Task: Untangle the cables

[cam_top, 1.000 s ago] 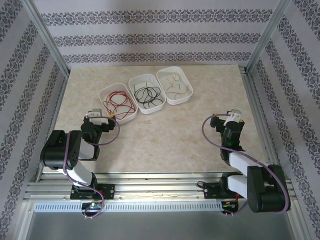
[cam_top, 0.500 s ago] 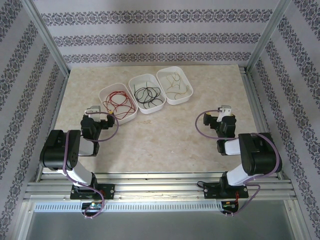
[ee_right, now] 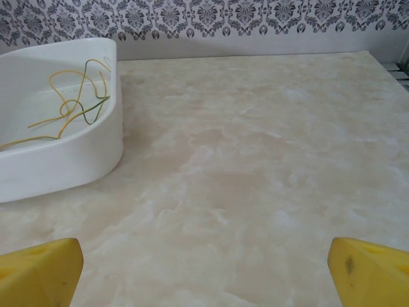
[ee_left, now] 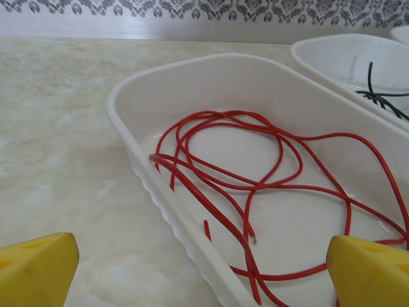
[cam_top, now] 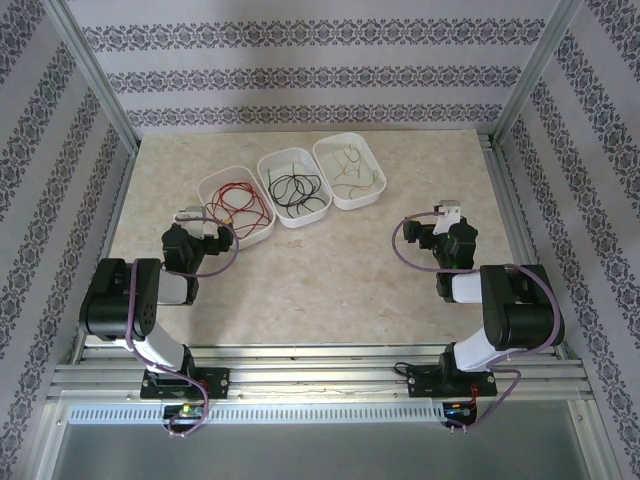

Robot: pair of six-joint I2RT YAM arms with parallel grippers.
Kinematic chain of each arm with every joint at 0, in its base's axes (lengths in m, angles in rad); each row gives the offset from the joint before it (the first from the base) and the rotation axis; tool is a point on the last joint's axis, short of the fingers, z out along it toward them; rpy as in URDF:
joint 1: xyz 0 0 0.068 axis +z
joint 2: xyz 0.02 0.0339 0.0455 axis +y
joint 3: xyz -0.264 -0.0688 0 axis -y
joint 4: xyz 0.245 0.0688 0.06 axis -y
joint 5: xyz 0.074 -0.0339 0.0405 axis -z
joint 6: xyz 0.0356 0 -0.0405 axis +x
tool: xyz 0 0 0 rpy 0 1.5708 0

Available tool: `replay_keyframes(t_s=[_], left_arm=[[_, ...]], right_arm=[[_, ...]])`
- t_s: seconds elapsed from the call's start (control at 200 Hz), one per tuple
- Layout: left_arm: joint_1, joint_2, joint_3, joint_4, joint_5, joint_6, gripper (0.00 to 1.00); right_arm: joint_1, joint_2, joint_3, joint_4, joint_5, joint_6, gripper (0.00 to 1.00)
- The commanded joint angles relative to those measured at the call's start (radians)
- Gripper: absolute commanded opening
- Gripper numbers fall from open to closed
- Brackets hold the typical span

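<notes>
Toward the far edge of the marble-look table (cam_top: pixel 320 280) sit three white plastic trays side by side, and the cables are sorted into them by colour. Red cables (ee_left: pixel 255 185) lie in loose loops in the left tray (ee_left: pixel 137 150), black cables (cam_top: pixel 295 188) in the middle tray (cam_top: pixel 300 224), and yellowish cables (ee_right: pixel 70 105), one strand looking greenish, in the right tray (ee_right: pixel 77 160).

The left gripper (ee_left: pixel 203 272) hangs low at the near rim of the red tray, its jaws spread wide with nothing between them. One yellow fingertip (ee_left: pixel 38 268) is over bare table and the other is over the tray.

The right gripper (ee_right: pixel 204 272) is over by the right edge, above bare table and well apart from the trays. Its jaws are wide apart too, holding nothing.
</notes>
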Motion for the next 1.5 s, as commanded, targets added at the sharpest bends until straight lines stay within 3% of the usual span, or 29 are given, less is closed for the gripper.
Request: replay_keyframes(t_s=[0.0,0.13,0.55,0.745,1.494], left_arm=[[0.011,-0.015,0.005,-0.023,0.063,0.03,0.99],[0.011,-0.013,0.014,-0.039,0.121,0.052,0.99],[0.01,-0.015,0.014,-0.039,0.121,0.051,0.99],[0.009,-0.015,0.014,-0.038,0.119,0.051,0.99],[0.009,-0.013,0.014,-0.039,0.117,0.052,0.99]], right_arm=[[-0.004,0.005,0.008,0.017,0.014,0.006,0.98],[-0.004,0.005,0.008,0.017,0.015,0.006,0.98],[-0.004,0.004,0.006,0.019,0.013,0.007,0.98],[-0.006,0.007,0.008,0.024,-0.111,-0.028,0.98],[-0.007,0.007,0.008,0.026,-0.11,-0.028,0.98]])
